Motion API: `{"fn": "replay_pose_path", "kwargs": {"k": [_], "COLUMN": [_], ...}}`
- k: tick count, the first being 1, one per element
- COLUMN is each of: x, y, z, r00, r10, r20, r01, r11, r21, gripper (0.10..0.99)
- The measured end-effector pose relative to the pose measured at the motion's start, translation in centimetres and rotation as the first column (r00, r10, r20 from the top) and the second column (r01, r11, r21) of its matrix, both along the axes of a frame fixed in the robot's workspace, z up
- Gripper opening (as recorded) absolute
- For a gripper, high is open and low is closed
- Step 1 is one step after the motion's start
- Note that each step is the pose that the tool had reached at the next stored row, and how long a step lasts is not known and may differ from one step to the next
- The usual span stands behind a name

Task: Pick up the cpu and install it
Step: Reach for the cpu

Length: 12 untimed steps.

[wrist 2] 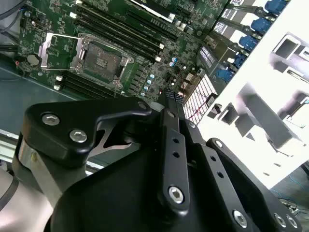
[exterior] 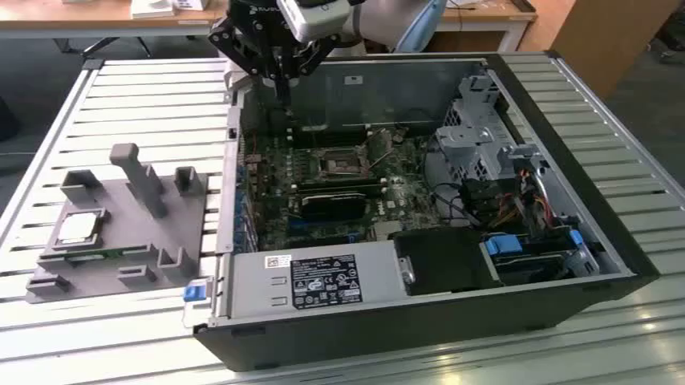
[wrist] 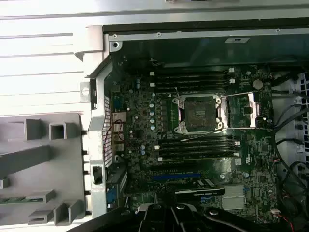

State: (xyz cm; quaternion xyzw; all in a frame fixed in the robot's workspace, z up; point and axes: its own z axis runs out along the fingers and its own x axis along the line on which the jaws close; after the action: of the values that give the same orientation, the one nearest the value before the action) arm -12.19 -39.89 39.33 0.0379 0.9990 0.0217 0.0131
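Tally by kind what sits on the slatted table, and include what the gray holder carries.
cpu: 1
green memory stick: 1
gray holder: 1
open computer case: 1
Total: 4

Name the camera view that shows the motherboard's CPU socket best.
The first wrist view: the socket faces the camera nearly square-on, whole and uncovered. The second wrist view shows it at a slant. The exterior view shows it small, deep inside the case.
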Motion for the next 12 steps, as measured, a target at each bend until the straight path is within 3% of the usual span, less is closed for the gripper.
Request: {"fn": "replay_pose_path", "kwargs": {"k": [12], "x": [-0.45], "y": [0.00], "z": [0.00], "r00": [1.0000], "r10": [0.000], "r20": [-0.0001], "r01": [0.000], "r11": [1.0000], "r21": [0.000], "gripper": [0.106]}}
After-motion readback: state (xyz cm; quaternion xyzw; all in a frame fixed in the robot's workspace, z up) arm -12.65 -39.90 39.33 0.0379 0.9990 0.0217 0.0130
